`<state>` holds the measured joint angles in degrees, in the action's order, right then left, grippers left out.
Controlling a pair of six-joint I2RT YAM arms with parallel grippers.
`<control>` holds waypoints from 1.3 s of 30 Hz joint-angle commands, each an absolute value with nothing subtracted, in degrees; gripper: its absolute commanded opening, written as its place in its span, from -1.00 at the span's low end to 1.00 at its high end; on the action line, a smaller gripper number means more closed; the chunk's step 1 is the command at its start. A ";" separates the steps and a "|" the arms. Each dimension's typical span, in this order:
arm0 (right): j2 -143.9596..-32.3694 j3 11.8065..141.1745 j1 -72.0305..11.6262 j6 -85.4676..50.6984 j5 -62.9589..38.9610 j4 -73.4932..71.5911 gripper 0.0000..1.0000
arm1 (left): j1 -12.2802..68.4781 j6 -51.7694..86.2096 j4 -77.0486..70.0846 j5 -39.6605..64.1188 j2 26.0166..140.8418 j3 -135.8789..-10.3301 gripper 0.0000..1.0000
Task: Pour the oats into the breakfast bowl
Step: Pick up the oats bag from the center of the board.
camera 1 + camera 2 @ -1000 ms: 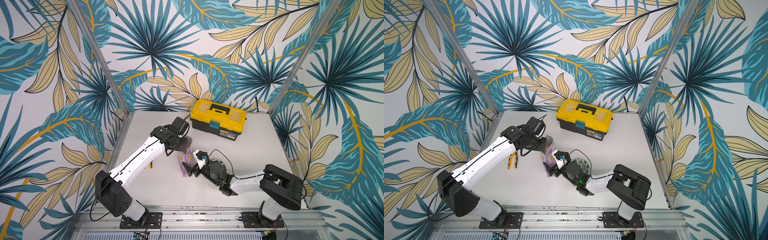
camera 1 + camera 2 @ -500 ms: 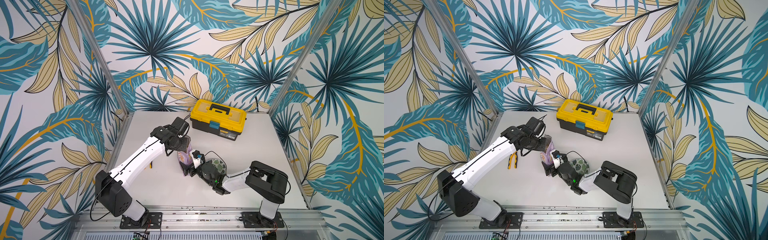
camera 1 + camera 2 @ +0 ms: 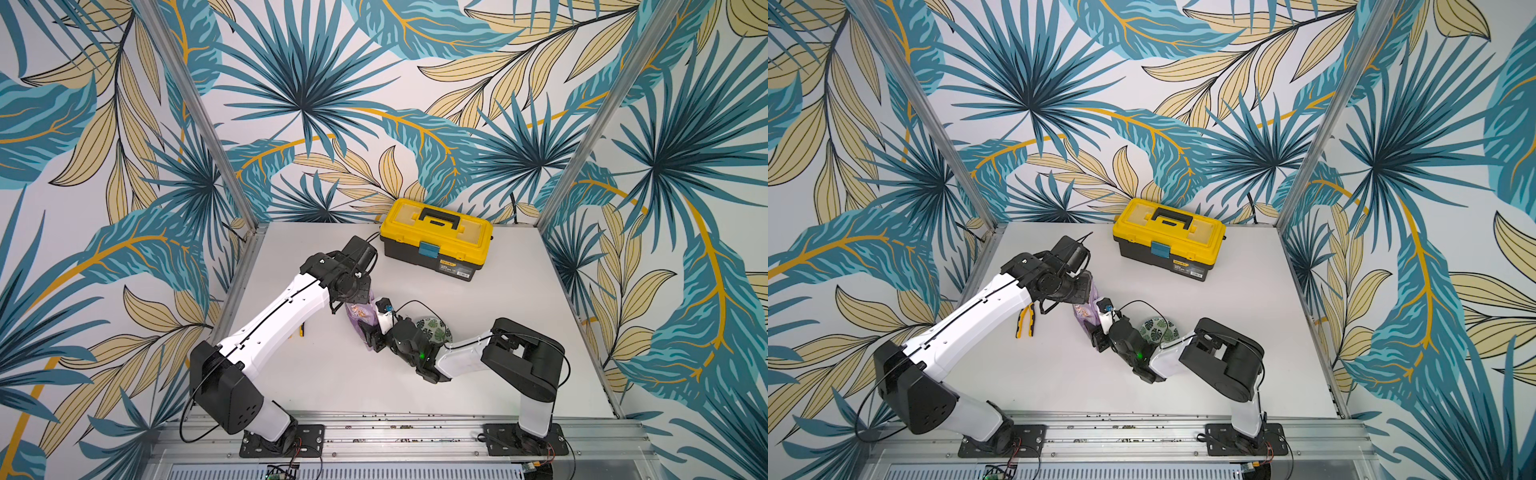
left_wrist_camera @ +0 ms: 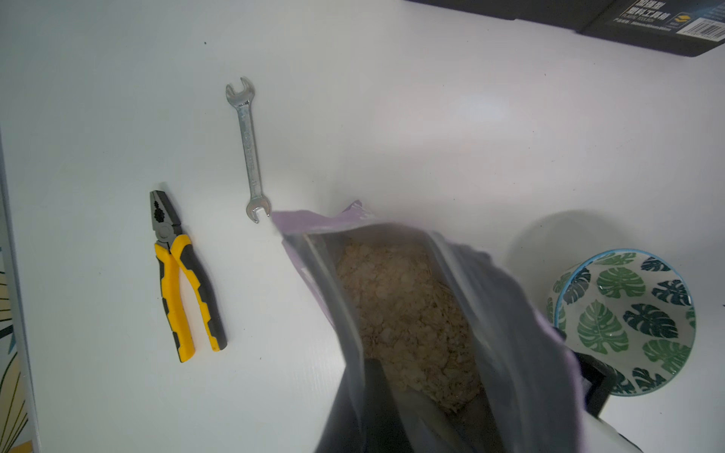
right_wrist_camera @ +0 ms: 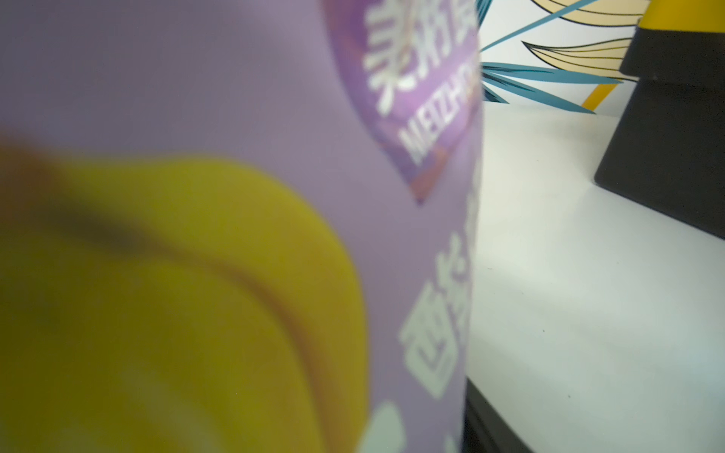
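Left pincer (image 3: 362, 297) clenched on pouch (image 3: 360, 321) top, right pincer (image 3: 371, 337) against pouch base, grip unclear

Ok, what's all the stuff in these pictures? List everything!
toolbox: one, yellow and black, back of the table
bag: one, purple, open, upright mid-table
oats: one heap, beige, inside the bag
bowl: one, white with green leaves, empty, beside the bag
pliers: one, yellow-and-black handles, near the left arm
wrench: one, silver, near the pliers
table: one, white, under everything
left claw: one, black, pinching the bag's top edge
right claw: one, black, at the bag's lower part
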<state>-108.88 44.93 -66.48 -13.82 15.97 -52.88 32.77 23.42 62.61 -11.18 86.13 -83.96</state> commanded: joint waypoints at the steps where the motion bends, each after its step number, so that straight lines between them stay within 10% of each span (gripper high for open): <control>1: -110.44 44.82 -65.99 -15.88 13.59 -47.35 -0.07 | 31.76 21.97 64.50 -14.54 82.20 -83.23 -0.88; 15: -107.40 45.20 -64.22 -14.21 15.68 -43.96 -0.98 | 31.56 23.38 67.34 -18.80 78.14 -79.14 -0.58; 26: -101.31 43.24 -64.26 -3.40 16.55 -45.74 -1.00 | 30.10 24.70 58.83 -14.79 71.65 -78.29 0.26; 39: -91.53 47.31 -64.25 6.85 10.43 -44.08 -1.00 | 29.44 26.57 46.76 -26.60 49.95 -66.41 0.39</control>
<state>-96.79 43.42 -64.25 2.79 11.51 -36.84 29.80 25.82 49.82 -22.41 51.96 -68.20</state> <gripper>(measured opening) 0.343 0.694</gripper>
